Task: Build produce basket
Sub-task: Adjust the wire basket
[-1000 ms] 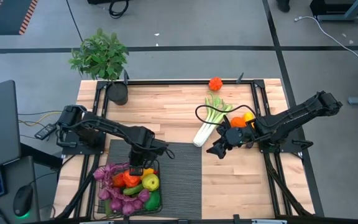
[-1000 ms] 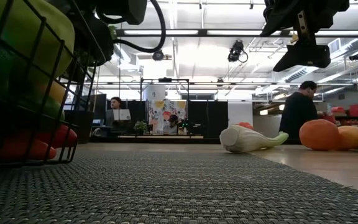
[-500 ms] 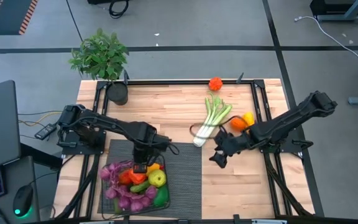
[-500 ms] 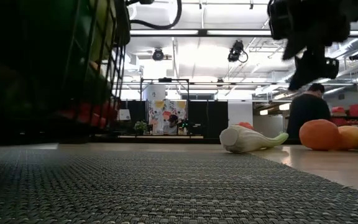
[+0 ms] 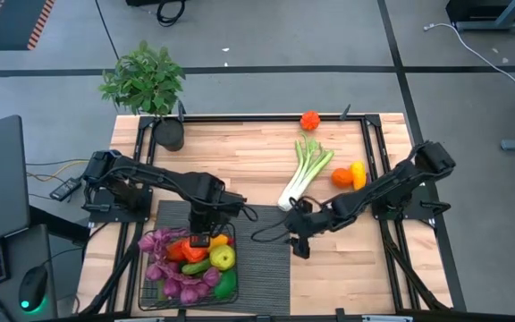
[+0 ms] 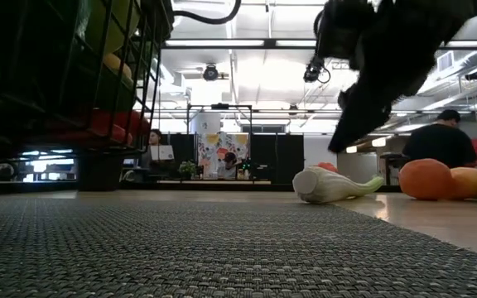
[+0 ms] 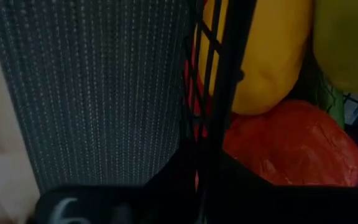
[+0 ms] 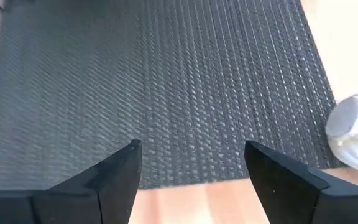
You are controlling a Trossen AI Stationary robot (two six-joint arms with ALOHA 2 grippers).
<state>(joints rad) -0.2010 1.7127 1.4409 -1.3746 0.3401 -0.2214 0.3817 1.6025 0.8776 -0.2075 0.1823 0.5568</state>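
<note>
Over mat's right edge point(image 5: 266, 241), right gripper point(image 5: 299, 248) empty, fingers apart; left gripper point(image 5: 200, 240) clamped on basket point(image 5: 153, 297) rim; keep basket level, drag slowly.

Black wire basket point(image 5: 154, 284), woven matt ribbed mat point(image 5: 262, 259), pale wood-plank table point(image 5: 240, 165)

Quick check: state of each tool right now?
Left tool: closed on the rim of the basket.
Right tool: open, empty, over the edge of the mat.
</note>
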